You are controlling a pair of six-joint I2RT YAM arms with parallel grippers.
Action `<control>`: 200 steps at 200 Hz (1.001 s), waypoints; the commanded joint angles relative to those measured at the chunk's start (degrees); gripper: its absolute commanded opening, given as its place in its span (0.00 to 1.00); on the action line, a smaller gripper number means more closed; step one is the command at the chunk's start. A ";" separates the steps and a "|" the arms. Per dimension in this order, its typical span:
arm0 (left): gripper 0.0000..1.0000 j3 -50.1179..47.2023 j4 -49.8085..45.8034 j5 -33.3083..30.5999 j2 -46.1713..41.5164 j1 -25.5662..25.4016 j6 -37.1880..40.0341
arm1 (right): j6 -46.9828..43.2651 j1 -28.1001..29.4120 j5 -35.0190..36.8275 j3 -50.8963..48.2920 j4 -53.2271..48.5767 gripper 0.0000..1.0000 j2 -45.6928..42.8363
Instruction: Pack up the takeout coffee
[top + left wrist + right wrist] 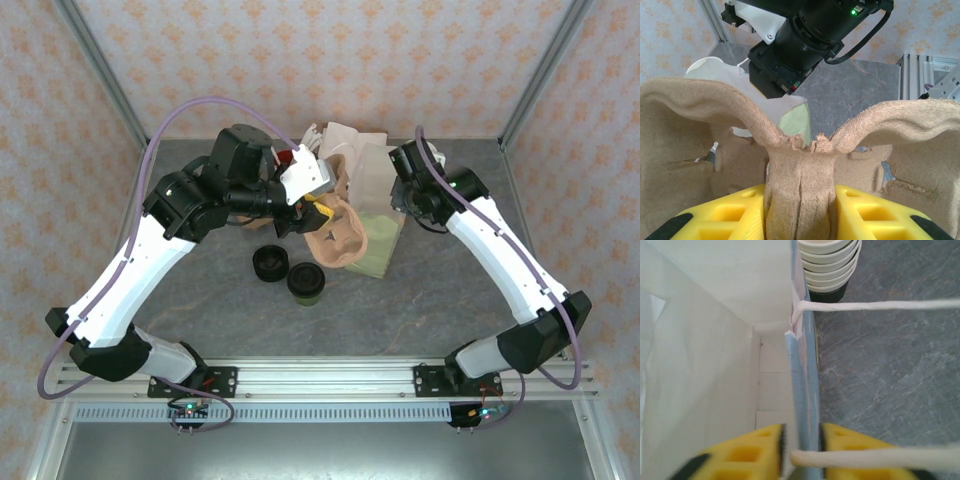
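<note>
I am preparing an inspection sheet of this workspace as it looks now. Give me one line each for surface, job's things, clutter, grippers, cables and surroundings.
surface: grey stone-look tabletop; no spill seen.
job's things: lidded coffee cup upright on the table, outside the paper bag; pulp cup carrier held against the bag.
clutter: pile of black lids beside the cup; nested stack of cups beside the bag.
grippers: left gripper shut on the carrier's middle ridge; right gripper closing on the bag's wall.
cables: purple cables loop along both arms, hanging free.
surroundings: patterned walls; metal frame posts.
</note>
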 commanded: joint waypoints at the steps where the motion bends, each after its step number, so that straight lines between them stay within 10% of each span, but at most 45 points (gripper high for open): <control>1: 0.36 1.54 -0.25 2.09 -0.75 0.48 -1.68 | -1.15 -0.45 -2.86 -1.79 2.74 0.10 -1.46; 200: 0.37 8.39 -9.33 12.86 9.39 0.32 -11.00 | -18.99 9.92 -11.68 -13.00 3.88 0.00 -21.24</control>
